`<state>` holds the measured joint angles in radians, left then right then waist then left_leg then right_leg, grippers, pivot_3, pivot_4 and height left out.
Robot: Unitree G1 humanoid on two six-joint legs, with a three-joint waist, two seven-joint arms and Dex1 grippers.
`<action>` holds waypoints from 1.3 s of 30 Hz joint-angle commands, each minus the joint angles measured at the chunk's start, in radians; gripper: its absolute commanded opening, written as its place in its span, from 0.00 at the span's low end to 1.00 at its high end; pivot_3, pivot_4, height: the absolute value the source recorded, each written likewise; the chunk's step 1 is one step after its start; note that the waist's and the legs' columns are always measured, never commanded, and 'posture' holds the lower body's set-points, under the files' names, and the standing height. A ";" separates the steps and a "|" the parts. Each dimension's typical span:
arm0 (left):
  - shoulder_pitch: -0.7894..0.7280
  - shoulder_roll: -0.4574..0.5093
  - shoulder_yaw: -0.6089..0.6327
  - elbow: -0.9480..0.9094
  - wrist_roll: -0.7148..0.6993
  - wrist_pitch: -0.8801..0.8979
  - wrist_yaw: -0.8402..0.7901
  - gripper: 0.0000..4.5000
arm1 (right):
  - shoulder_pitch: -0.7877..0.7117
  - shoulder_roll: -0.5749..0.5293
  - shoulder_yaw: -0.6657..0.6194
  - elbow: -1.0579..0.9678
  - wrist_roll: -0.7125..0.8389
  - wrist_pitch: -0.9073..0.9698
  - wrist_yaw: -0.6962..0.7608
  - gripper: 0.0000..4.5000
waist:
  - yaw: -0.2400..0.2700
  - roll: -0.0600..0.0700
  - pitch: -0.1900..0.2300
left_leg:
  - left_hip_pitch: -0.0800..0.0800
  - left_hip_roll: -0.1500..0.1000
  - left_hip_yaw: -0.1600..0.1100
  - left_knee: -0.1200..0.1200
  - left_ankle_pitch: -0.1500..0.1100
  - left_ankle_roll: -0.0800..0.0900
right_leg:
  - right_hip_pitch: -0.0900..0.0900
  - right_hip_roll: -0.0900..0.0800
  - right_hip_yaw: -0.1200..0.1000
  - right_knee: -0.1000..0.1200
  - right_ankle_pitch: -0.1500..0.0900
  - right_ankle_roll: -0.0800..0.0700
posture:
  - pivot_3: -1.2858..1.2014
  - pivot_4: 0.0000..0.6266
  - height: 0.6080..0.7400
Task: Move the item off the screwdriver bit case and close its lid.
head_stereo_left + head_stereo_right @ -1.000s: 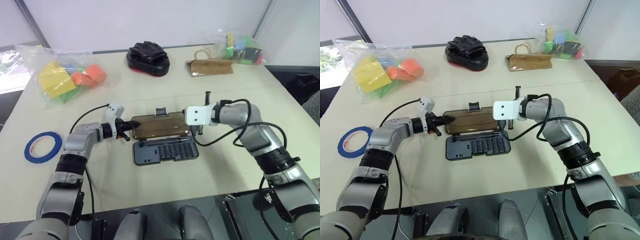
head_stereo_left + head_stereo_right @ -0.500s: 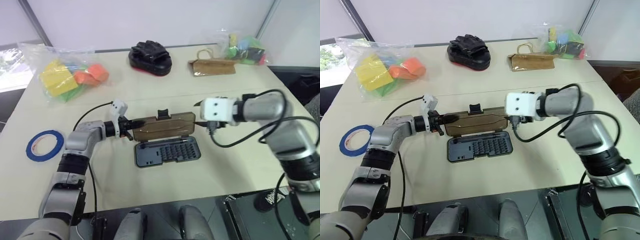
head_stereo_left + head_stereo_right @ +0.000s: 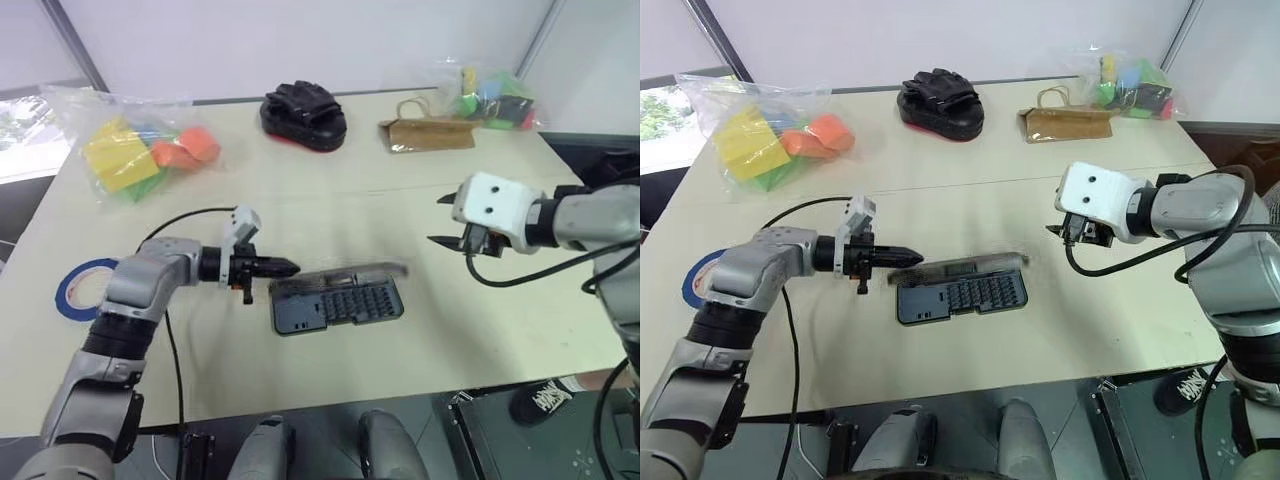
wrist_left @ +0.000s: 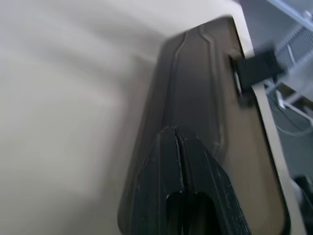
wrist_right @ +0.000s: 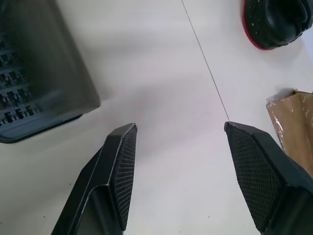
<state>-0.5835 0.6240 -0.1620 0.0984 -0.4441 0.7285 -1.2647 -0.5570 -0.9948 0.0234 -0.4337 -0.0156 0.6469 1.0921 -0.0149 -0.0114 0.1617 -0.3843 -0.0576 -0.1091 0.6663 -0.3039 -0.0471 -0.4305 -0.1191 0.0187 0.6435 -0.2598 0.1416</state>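
Currently flat grey plastic bit case (image 3: 336,303) mid beige surface (image 3: 300,190), smoky-brown lid (image 3: 345,272) half-raised, blurred. Left hand (image 3: 285,267) pinched empty at lid end; right hand (image 5: 183,171) wide, empty. Blue tape ring (image 3: 80,284) far left, off case.

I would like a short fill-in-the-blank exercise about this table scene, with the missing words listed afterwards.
1. The blue tape ring lies on the table, on the robot's ____ side.
2. The fingers of the right gripper are ____.
3. The bit case lies between the two ____.
4. The black glove pile sits between the bag of foam blocks and the ____ paper bag.

Missing words: left; open; grippers; brown
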 commanded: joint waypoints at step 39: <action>0.039 -0.036 -0.147 0.125 0.194 -0.229 -0.021 0.00 | 0.235 0.385 0.131 -0.145 0.614 0.601 -0.399 0.60 | 0.004 0.002 -0.004 | 0.014 0.001 -0.005 -0.001 -0.005 0.009 | 0.020 0.001 -0.003 -0.010 0.000 0.000 | 0.52 0.24 1.00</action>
<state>-0.5664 0.5800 -0.2879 0.1681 -0.2962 0.4633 -1.3301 -0.3144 -0.6199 0.1773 -0.5813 0.5966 1.2463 0.7215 -0.0113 -0.0092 0.1572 -0.3702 -0.0570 -0.1144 0.6653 -0.3092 -0.0377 -0.4106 -0.1184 0.0160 0.6336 -0.2598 0.1417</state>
